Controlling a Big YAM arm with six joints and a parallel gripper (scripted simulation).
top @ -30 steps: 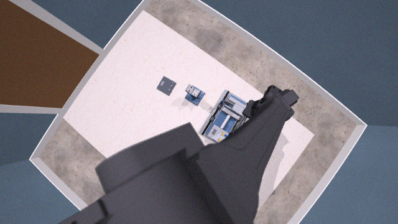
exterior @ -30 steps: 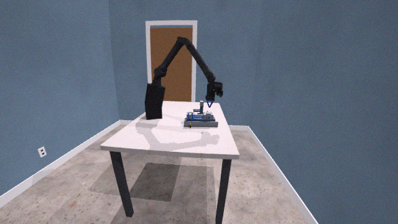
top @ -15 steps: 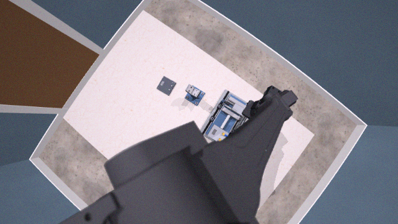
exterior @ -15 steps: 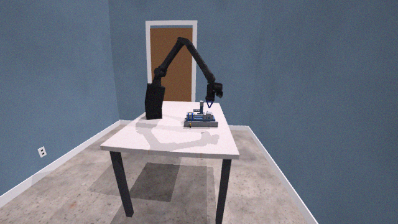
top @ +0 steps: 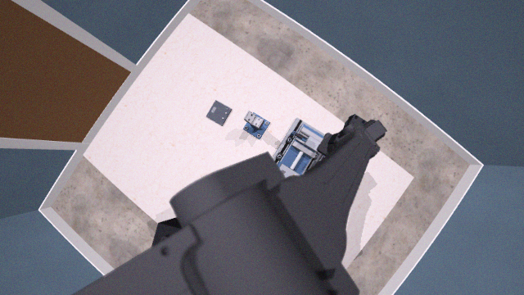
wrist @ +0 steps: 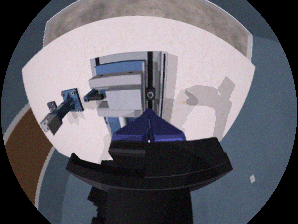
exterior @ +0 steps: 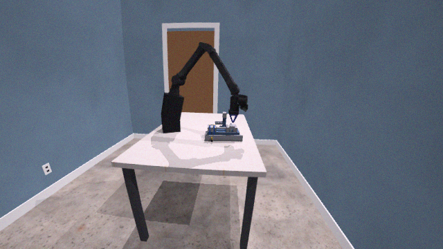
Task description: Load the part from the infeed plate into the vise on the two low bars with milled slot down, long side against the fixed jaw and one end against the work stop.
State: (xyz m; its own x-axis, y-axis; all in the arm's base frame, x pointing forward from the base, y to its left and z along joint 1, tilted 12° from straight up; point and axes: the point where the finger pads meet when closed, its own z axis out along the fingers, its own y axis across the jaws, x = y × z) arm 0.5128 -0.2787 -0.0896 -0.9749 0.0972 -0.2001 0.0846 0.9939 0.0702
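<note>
The vise (top: 300, 147) stands on the table at the right, partly hidden by my arm in the overhead view. A pale block that looks like the part (top: 300, 158) lies between the jaws; I cannot tell which way its slot faces. The vise also shows in the side view (exterior: 223, 133) and in the wrist view (wrist: 127, 90). My gripper (exterior: 232, 119) hangs a little above the vise's far end. Its blue fingers (wrist: 149, 129) are shut together with nothing between them. The dark infeed plate (top: 219, 112) has no block on it.
The V-block (top: 256, 124) on its blue base stands between the infeed plate and the vise. The arm's dark base (exterior: 172, 112) stands at the table's back left. My arm covers the lower middle of the overhead view.
</note>
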